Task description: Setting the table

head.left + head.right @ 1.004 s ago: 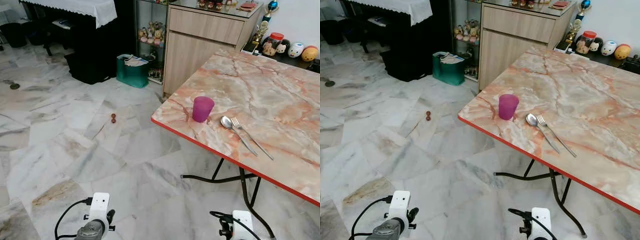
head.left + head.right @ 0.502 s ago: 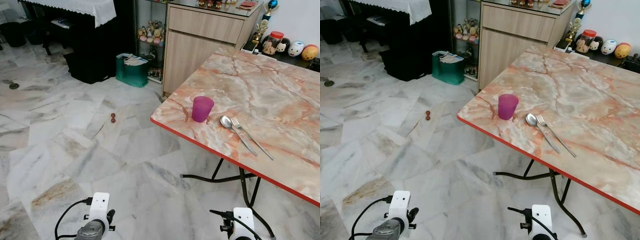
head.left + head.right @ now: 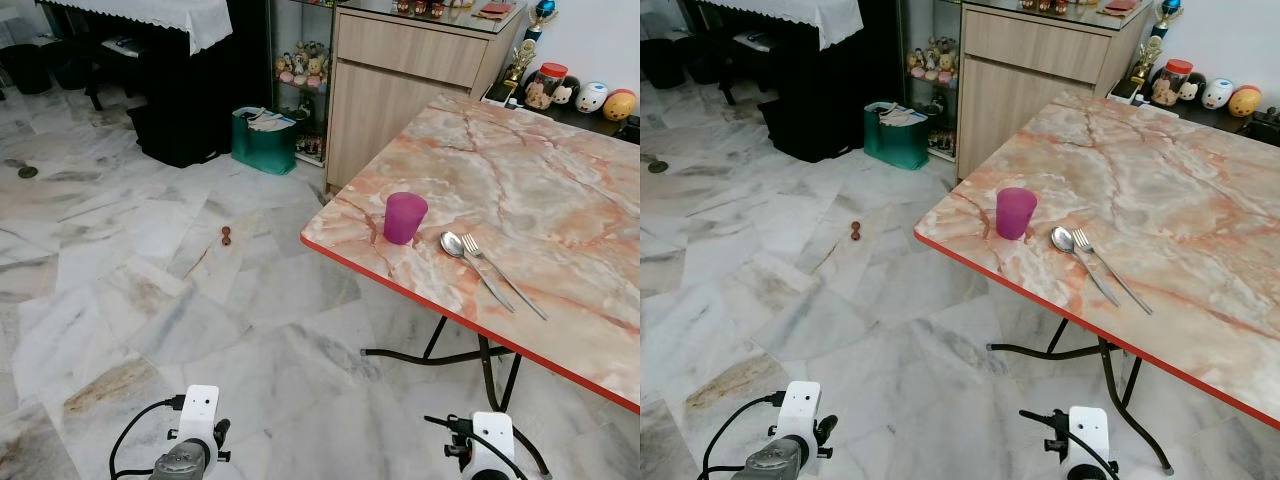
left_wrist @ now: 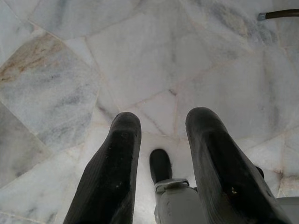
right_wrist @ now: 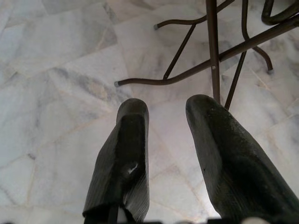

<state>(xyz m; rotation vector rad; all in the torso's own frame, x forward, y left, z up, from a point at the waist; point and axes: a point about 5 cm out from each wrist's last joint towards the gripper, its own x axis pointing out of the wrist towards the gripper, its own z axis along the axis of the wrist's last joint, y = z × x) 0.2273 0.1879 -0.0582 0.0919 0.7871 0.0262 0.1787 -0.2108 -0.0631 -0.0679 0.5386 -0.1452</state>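
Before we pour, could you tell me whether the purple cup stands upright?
Upright: the purple plastic cup stands mouth up on the marble table.

This is a lived-in home, a dining corner of a family room floored in irregular grey-white marble tiles (image 3: 150, 290). A folding table (image 3: 560, 200) with a pink marble-pattern top, red edge and black metal legs is the landmark: on its near corner stand a purple cup (image 3: 405, 217), a spoon (image 3: 472, 264) and a fork (image 3: 502, 276), and just behind its far end is a wooden sideboard (image 3: 400, 80). Left of that sideboard a glass cabinet holds small figurines (image 3: 303, 66) (soft-toy sorts), a green bag (image 3: 264, 142) sits on the floor, and farther left a lace-edged white cloth (image 3: 170, 15) drapes dark furniture; round character jars (image 3: 592, 98) line a ledge beyond the table.
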